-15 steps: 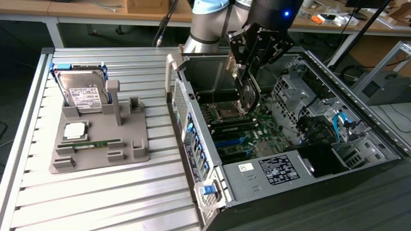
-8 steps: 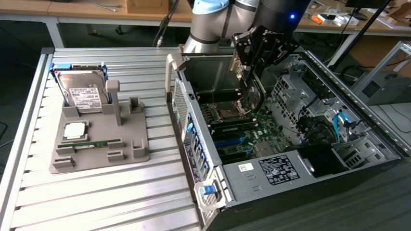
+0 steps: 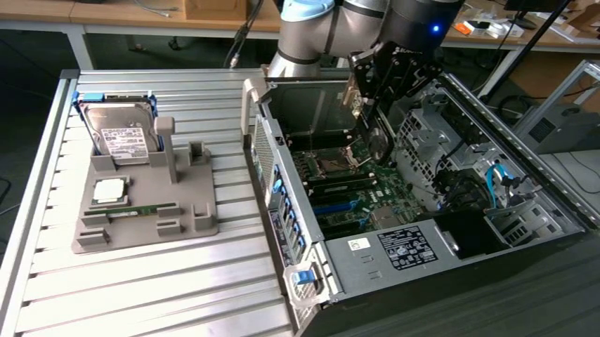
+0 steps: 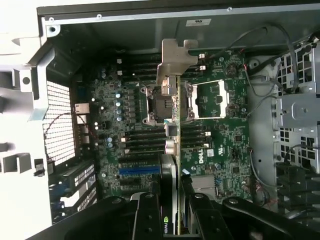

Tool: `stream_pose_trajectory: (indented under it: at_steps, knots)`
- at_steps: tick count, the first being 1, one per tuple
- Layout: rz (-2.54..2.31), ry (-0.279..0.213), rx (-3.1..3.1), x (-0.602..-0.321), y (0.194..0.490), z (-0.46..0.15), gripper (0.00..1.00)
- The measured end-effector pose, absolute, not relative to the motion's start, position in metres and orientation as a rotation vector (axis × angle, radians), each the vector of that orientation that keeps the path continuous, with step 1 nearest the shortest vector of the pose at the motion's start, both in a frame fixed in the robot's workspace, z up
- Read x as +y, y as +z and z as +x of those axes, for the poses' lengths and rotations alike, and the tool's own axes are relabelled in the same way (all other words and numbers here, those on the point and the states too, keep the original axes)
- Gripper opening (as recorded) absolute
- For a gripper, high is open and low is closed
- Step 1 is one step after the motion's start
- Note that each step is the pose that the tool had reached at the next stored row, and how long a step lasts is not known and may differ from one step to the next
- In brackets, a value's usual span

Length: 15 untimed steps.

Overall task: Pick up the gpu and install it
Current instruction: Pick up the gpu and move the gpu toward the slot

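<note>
Green board edge and silver bracket in sight: we've got the gpu (image 4: 173, 117) clamped between the black jaws of the gripper (image 4: 172, 222), held on edge inside the open computer case (image 3: 272, 161), above the motherboard (image 4: 220, 145) and right by the processor socket (image 4: 156, 104). Whether it touches the board, we can't quite tell. Over on the exterior view's left, the hard drive (image 3: 120, 133) stands in its grey holder (image 3: 140, 232).

The slatted metal tabletop (image 3: 140, 295) carries two things in the exterior view. At 9 o'clock a grey moulded holder tray (image 3: 201, 226) lies flat on the slats. At 3 o'clock an open computer case (image 3: 265, 161) lies on its side, near the tray but not touching it.
</note>
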<state>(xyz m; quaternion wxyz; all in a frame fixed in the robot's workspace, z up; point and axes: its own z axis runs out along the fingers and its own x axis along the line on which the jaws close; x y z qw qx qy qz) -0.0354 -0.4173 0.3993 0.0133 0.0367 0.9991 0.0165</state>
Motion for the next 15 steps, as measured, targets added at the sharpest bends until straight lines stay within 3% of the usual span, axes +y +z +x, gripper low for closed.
stream_pose_trajectory:
  at_steps: [15]
  knots:
    - [0.114,0.050,3.113,-0.417,0.392,-0.016,0.27]
